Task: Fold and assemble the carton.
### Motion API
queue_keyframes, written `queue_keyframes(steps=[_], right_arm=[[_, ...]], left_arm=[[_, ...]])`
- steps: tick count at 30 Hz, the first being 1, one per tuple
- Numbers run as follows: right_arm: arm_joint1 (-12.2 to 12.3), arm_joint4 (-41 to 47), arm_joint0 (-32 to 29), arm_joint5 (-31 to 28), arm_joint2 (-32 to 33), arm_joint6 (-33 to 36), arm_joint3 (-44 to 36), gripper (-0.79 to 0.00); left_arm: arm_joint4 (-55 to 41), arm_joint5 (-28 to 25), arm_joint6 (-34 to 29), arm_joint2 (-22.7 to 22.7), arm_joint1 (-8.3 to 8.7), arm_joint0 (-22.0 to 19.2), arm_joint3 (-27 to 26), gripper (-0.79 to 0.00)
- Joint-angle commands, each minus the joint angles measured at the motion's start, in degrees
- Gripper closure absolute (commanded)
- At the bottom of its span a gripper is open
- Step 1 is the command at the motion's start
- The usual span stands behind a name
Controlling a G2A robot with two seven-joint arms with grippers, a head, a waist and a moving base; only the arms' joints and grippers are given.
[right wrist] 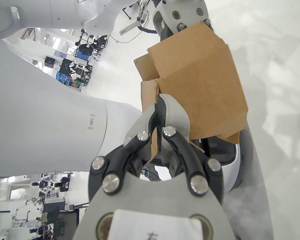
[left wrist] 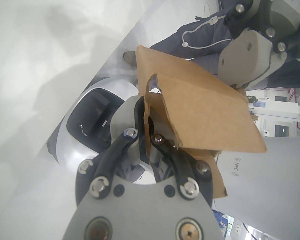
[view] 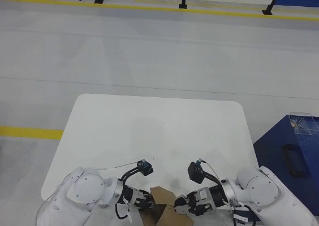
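The left gripper has its fingers closed tight on a thin, ragged flap of the carton, and the card edge runs straight down between the black pads. The right gripper does the same at the other end: its fingers are pressed together on a torn flap edge, with brown card showing in the slit between them. Each wrist view also shows the other arm's gripper farther off, up against the far end of the carton.

In the top view the two grippers face each other with the carton between them. It sits at the near edge of the white worktop, close to the robot. The carton is only partly formed, with one broad panel bent over a crease and smaller flaps hanging loose beside the fingers. We cannot tell whether it rests on anything.

A blue cabinet stands close by on the right of the worktop, with a small clear box on its top. Between the grippers there is nothing but the carton itself, and its broad panel hides one left finger from that arm's wrist view
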Motion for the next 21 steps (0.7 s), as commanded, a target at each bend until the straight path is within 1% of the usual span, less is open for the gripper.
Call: queue_keyframes(steps=[1,3,7,14,15,16,17,18,19,20,21], right_arm=[[0.05,-0.25,-0.15,-0.03,0.48,-0.81,0.01,-0.785],[0.05,-0.25,-0.15,-0.03,0.48,-0.81,0.01,-0.785],[0.05,-0.25,-0.15,-0.03,0.48,-0.81,0.01,-0.785],[0.05,-0.61,-0.18,0.17,0.48,-0.97,-0.06,-0.785],[0.09,-2.69,-0.27,1.07,0.77,-1.86,-0.68,-0.785],[0.14,-4.93,-0.42,1.86,1.66,-4.01,-1.48,-0.785],[0.21,-7.34,-0.92,2.64,2.96,-6.96,-2.18,-0.785],[0.31,-9.29,-1.82,3.73,4.7,-10.62,-2.85,-0.785],[0.38,-9.92,-2.67,4.25,5.74,-12.73,-3.37,-0.785],[0.55,-9.59,-4.46,4.59,7.87,-15.85,-4.27,-0.785],[0.72,-8.81,-5.68,4.39,9.66,-17.42,-4.57,-0.785]], left_arm=[[-0.72,0.06,0.7,-1.04,0.29,0.65,-0.53,0.0],[-2.53,0.29,1.18,-1.95,0.51,1.33,-0.72,0.0],[-6.81,1.88,4.13,-4.18,0.76,2.41,-0.63,0.0],[-6.81,1.88,4.13,-4.18,0.76,2.41,-0.63,0.0],[-6.81,1.88,4.13,-4.18,0.76,2.41,-0.63,0.0],[-7.48,3.47,4.39,-3.96,0.75,2.95,0.08,0.0],[-8.59,5.95,4.72,-3.87,0.7,2.91,-0.02,0.0],[-9.23,6.59,4.68,-3.74,0.68,2.66,-0.48,0.0],[-10.79,6.98,4.7,-3.72,0.64,2.74,-0.25,0.0],[-15.12,9.28,3.96,-3.74,0.52,2.64,0.92,0.0],[-18.52,10.44,4.28,-4.15,0.39,2.1,1.55,0.0]])
